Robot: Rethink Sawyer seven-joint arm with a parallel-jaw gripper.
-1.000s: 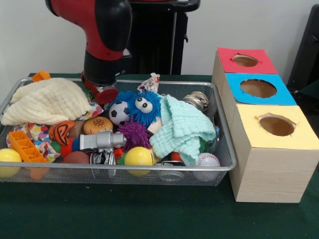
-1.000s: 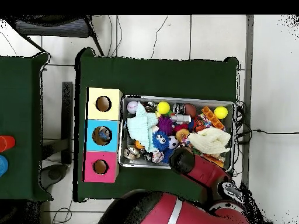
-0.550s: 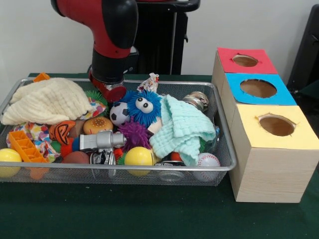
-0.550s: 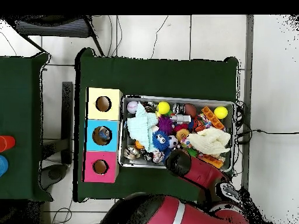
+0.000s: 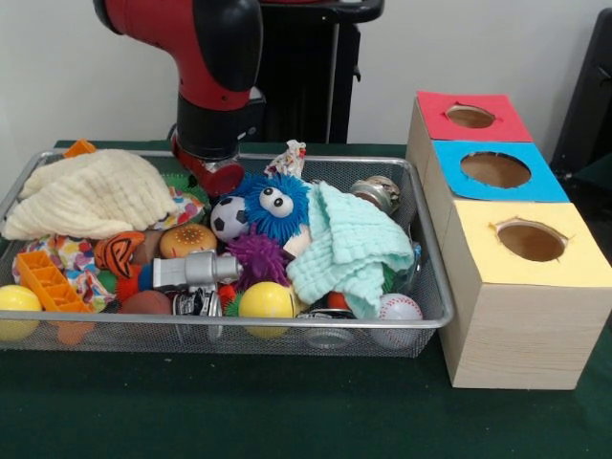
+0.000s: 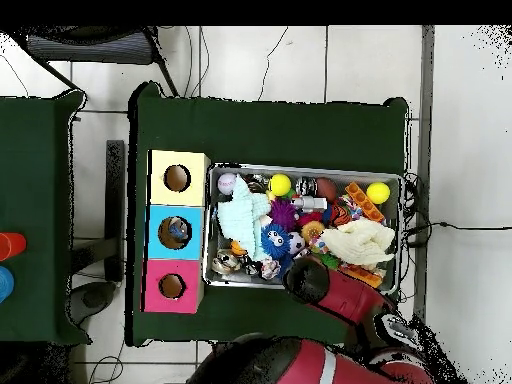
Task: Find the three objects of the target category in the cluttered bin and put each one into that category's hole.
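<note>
Red-and-black arm's gripper [image 5: 212,172] hung over the silver wire-mesh bin [image 5: 432,287] at its 11 o'clock sector, beside the cream muslin cloth [image 5: 91,194]; jaw state could not be told. The fuzzy blue googly-eyed toy [image 5: 274,204] lay mid-bin. At 3 o'clock stood the wooden box with red, blue and yellow holed tops [image 5: 507,268].

The wire bin [image 5: 430,277] is packed edge to edge: a cream cloth [image 5: 91,196] covers one end, a mint cloth [image 5: 352,247] drapes the other, with the blue fuzzy toy [image 5: 277,204] rising between. The three box holes [image 5: 497,169] stand open from above.
</note>
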